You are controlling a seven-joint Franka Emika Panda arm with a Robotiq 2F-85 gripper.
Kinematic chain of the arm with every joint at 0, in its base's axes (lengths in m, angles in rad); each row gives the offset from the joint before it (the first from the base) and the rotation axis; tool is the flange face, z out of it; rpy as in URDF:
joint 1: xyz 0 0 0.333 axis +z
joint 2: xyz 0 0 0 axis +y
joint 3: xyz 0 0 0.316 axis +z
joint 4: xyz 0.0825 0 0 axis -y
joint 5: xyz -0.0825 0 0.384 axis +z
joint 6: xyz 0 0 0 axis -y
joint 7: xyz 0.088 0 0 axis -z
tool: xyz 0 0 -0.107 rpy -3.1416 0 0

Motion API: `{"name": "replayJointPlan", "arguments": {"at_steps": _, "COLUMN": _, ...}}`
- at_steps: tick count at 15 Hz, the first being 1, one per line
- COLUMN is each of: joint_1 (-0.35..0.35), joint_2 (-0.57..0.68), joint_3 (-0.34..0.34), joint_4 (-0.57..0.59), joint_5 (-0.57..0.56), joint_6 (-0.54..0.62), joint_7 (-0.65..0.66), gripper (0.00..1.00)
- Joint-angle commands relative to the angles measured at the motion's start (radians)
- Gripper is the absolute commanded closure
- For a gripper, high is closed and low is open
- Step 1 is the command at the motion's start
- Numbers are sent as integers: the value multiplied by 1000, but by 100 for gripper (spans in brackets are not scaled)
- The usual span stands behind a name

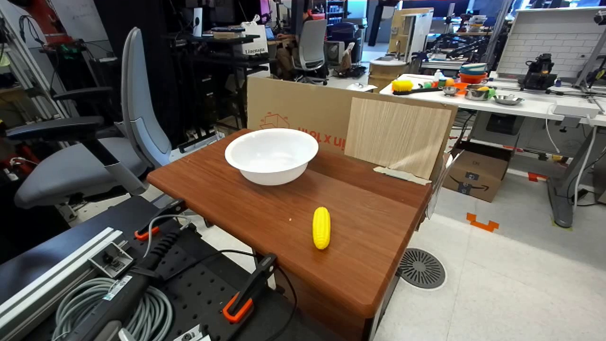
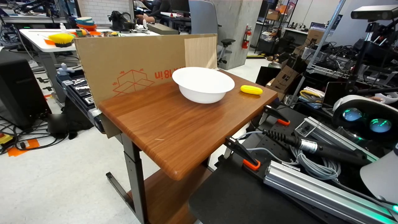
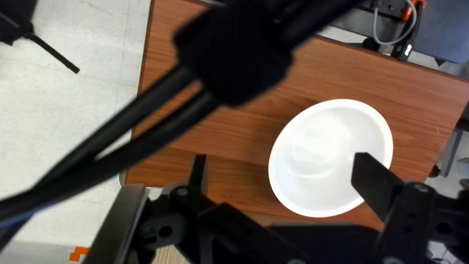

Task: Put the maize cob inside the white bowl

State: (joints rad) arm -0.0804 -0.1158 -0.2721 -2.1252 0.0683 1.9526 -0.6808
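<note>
In the wrist view the black two-fingered gripper (image 3: 280, 161) comes in from 6 o'clock, the arm's end facing down over the brown, wood-grained surface (image 3: 234, 146); its jaws stand wide apart, with bare surface and part of the wide, glossy white round bowl (image 3: 311, 154) showing in the gap; one of the black fingers (image 3: 373, 183) crosses in front of the bowl's rim at 4 o'clock, the other stands clear toward 9 o'clock; a blurred black block (image 3: 234, 55) sits at 12 o'clock, dark round cables (image 3: 161, 128) running from it toward 8 o'clock; how the joints behind are bent cannot be told.

In an exterior view the bright yellow, oblong, round-ended maize cob (image 1: 321, 228) lies on the surface at the bowl's 5 o'clock, its length running from 12 to 6; in an exterior view the maize cob (image 2: 251, 90) is at the bowl's 3 o'clock; in both exterior views it lies outside the upright bowl, apart from it; beyond the surface stands a tan cardboard panel (image 1: 303, 102) with red print.
</note>
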Motion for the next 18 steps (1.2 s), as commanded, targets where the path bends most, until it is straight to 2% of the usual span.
{"name": "replayJointPlan", "arguments": {"at_steps": 1, "joint_1": -25, "joint_2": 49, "joint_3": 21, "joint_4": 25, "joint_5": -81, "joint_6": -3, "joint_7": -153, "gripper": 0}}
{"name": "replayJointPlan", "arguments": {"at_steps": 8, "joint_1": -18, "joint_2": 100, "joint_3": 63, "joint_4": -18, "joint_5": -208, "joint_6": 61, "joint_7": -391, "gripper": 0}}
{"name": "replayJointPlan", "arguments": {"at_steps": 9, "joint_1": -15, "joint_2": 93, "joint_3": 74, "joint_4": -43, "joint_5": -217, "joint_6": 110, "joint_7": -366, "gripper": 0}}
{"name": "replayJointPlan", "arguments": {"at_steps": 13, "joint_1": -14, "joint_2": 78, "joint_3": 102, "joint_4": -148, "joint_5": -109, "joint_6": 289, "joint_7": -227, "gripper": 0}}
{"name": "replayJointPlan", "arguments": {"at_steps": 18, "joint_1": -16, "joint_2": 67, "joint_3": 115, "joint_4": -272, "joint_5": 22, "joint_6": 394, "joint_7": -101, "gripper": 0}}
